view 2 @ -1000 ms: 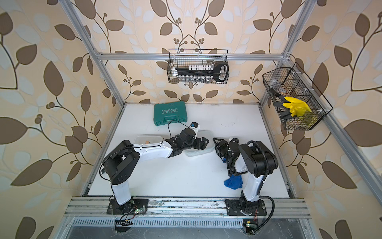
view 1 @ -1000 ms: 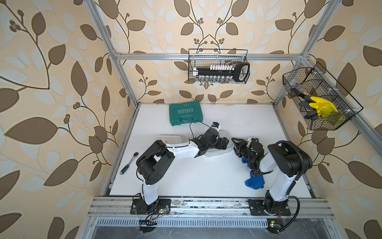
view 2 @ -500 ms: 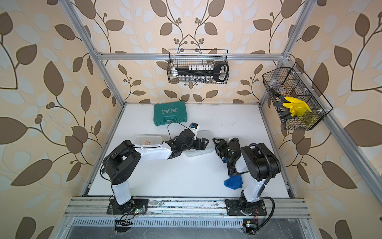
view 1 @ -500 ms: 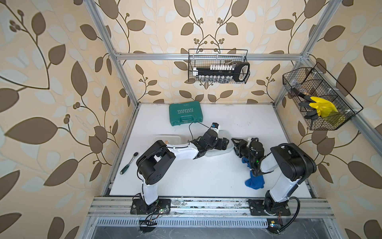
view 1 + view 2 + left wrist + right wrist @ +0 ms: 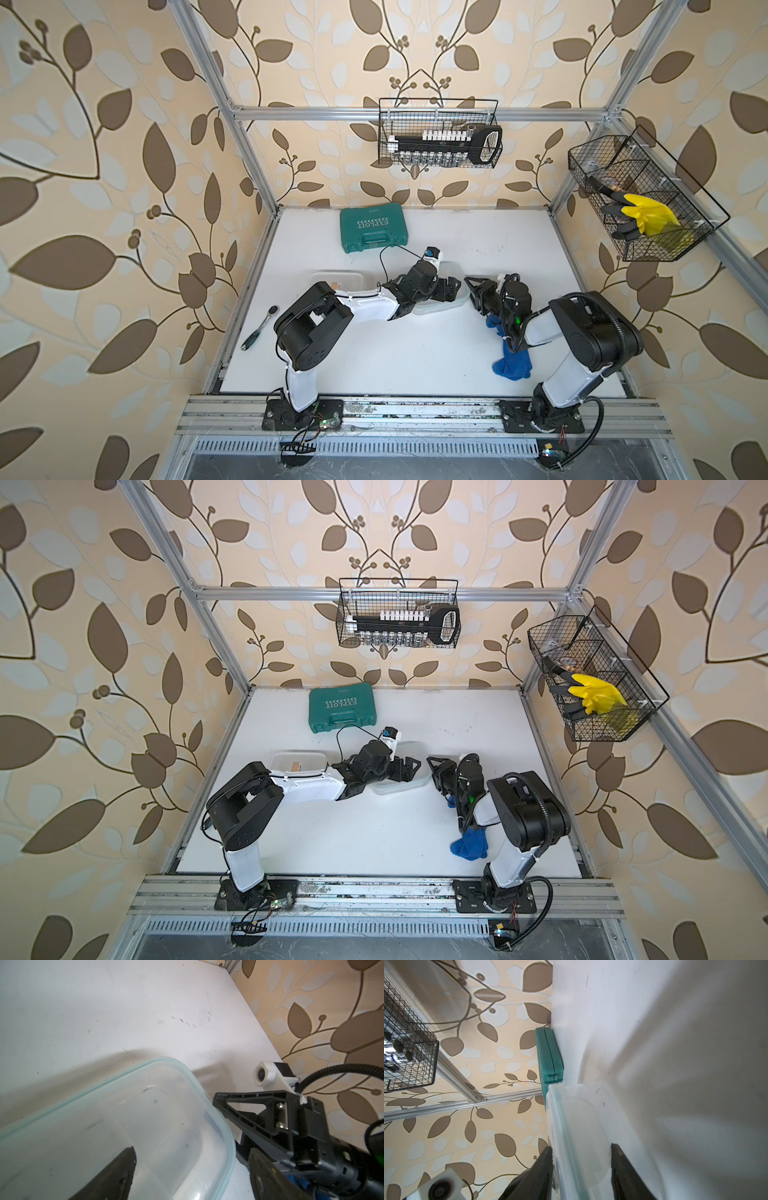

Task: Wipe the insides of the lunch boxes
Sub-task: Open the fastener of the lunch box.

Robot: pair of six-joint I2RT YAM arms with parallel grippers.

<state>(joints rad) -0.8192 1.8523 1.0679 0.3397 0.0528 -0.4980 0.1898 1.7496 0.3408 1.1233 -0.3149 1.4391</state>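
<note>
Centre: A clear, green-rimmed lunch box sits between two robot arms. Its lid appears to be on, though glare makes that hard to confirm.
Right gripper: Half-spread, one finger on either side of the box's end. Whether it is pinching cannot be told.
Left gripper: Jaws wide, one finger above the box and the other outside the rim, gripping nothing.
Second lunch box: Behind the left arm, clear of both grippers.
Blue cloth: On the table beneath the right arm, in neither gripper.
Risk: A shallow bite on slick plastic could let the box squirt free or tip. The grippers, nearly nose to nose, could clash.
</note>
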